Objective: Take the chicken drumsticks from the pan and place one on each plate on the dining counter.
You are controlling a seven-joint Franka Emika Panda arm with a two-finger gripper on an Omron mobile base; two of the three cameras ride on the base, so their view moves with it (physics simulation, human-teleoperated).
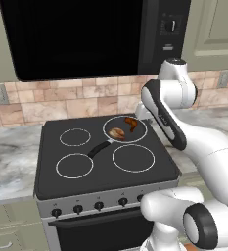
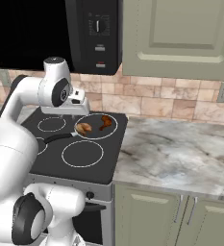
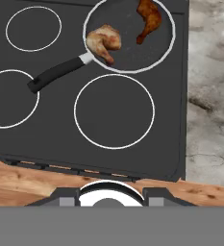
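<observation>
Sage-green cabinets and a tan tiled backsplash frame the black stove, whose cooktop carries four white burner rings. We locate the pan on the rear right burner, as seen from the base views, with its black handle running toward the front left burner. Both chicken drumsticks lie inside the pan: the pale drumstick rests at the side where the handle joins, and the dark reddish-brown drumstick lies on the far side of the pan, apart from the first. We confirm the same layout in the left base view, where the pale piece sits nearer the front and the dark piece nearer the backsplash.

We see marbled table sections flanking the stove on both sides. A black microwave hangs above the cooktop.

We find the arm bent over the right edge of the stove, its hand raised short of the pan and pointing downward. In the right base view the tool hangs high up, well short of the pan, touching nothing. We cannot tell from these views whether its fingers stand apart or together.
</observation>
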